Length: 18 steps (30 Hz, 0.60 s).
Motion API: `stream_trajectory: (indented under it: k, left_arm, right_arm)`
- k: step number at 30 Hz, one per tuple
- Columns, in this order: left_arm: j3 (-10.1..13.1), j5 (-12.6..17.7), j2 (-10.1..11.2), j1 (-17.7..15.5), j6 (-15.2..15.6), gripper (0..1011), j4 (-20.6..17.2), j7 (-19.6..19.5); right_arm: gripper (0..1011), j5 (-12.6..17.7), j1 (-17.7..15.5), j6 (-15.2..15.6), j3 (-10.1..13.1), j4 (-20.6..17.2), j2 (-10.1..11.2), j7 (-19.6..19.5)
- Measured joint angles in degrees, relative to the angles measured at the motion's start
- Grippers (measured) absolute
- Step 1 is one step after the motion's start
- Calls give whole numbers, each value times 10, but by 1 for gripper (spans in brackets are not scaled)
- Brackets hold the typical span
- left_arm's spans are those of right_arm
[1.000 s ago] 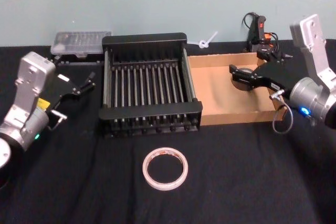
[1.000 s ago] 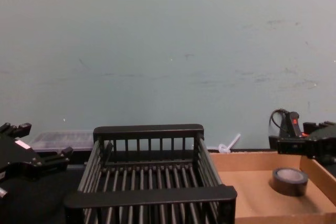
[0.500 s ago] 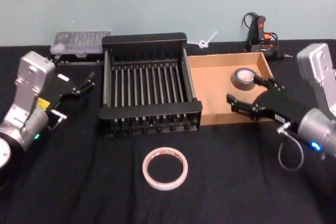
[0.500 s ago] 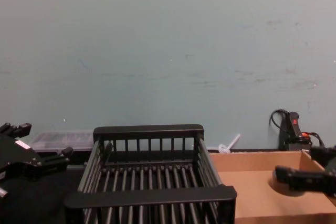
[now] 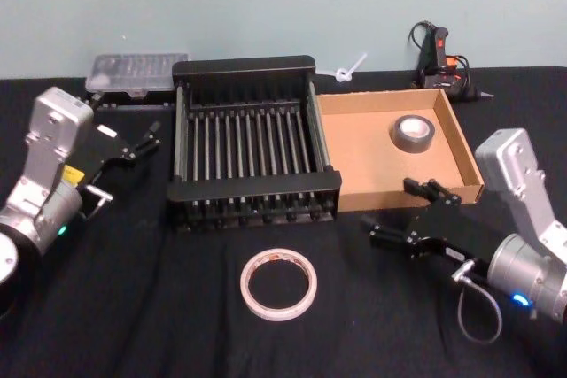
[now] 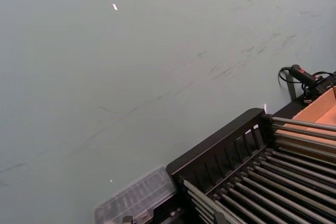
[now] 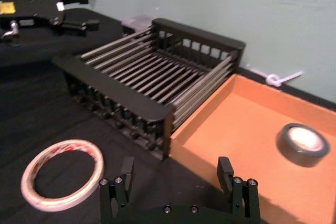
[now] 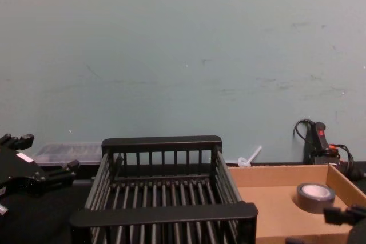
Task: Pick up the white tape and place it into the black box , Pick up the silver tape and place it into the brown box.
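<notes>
With the silver tape (image 5: 413,133) sitting in the brown box (image 5: 363,164), the wide-open, empty right gripper (image 5: 409,217) is needing to straddle the white tape (image 5: 279,283) rim near the table's front edge.

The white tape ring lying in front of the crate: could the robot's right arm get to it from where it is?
Probably yes. The white tape lies flat on bare cloth, and the open right gripper is nearby with nothing between them.

Lab-like test bench: black-draped table (image 5: 133,307), bare scuffed teal wall (image 8: 183,55).
</notes>
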Motion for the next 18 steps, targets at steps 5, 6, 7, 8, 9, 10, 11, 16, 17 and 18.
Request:
stream_trajectory:
  k: [5, 6, 7, 8, 9, 10, 11, 16, 17, 18]
  left_arm:
    - [0, 0, 0, 0, 0, 1001, 0, 0]
    - [0, 0, 0, 0, 0, 1001, 0, 0]
    - [0, 0, 0, 0, 0, 1001, 0, 0]
    - [0, 0, 0, 0, 0, 1001, 0, 0]
    - [0, 0, 0, 0, 0, 1001, 0, 0]
    - [0, 0, 0, 0, 0, 1001, 0, 0]
    - [0, 0, 0, 0, 0, 1002, 0, 0]
    - [0, 0, 0, 0, 0, 1001, 0, 0]
    - [0, 0, 0, 0, 0, 1001, 0, 0]
    - [0, 0, 0, 0, 0, 1002, 0, 0]
  right_arm:
    - [1002, -5, 10, 1, -21, 12, -4, 8]
    - [1002, -5, 10, 1, -21, 12, -4, 8]
    - [1002, -6, 15, 2, -27, 16, -6, 10]
    - [1002, -7, 18, 2, -30, 20, -7, 12]
    - [1003, -9, 24, 3, -37, 26, -10, 15]
    - [1003, -10, 28, 3, -41, 29, -12, 16]
    - [1002, -12, 34, 4, -47, 36, -15, 19]
    - [1002, -18, 53, 4, -65, 55, -26, 26]
    - [1002, -18, 53, 4, -65, 55, -26, 26]
    - [1002, -19, 59, 4, -72, 61, -29, 28]
